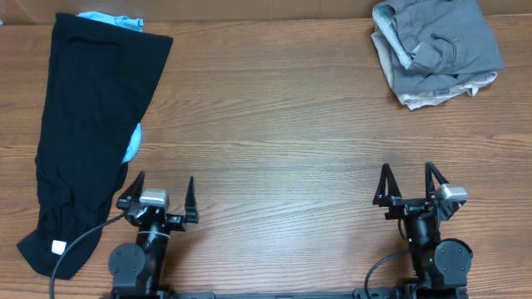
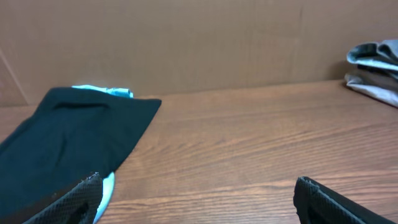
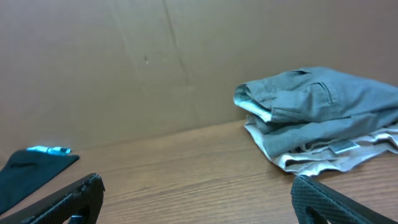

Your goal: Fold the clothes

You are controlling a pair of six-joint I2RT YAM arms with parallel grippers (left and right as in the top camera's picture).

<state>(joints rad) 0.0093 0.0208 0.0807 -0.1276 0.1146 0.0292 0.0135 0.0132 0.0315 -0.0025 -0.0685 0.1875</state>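
Soft, light, floppy black shirt lies at left; probably best pinched at a corner or hem. Both wide, empty: left gripper, right gripper.

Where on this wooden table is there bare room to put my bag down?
The widest bare wood is the middle, between the black cloth garment on the left and the grey-and-beige folded pile at the far right corner. The near strip between the left fingers and right fingers is bare. The left edge is crowded: that garment overlies light-blue cloth.
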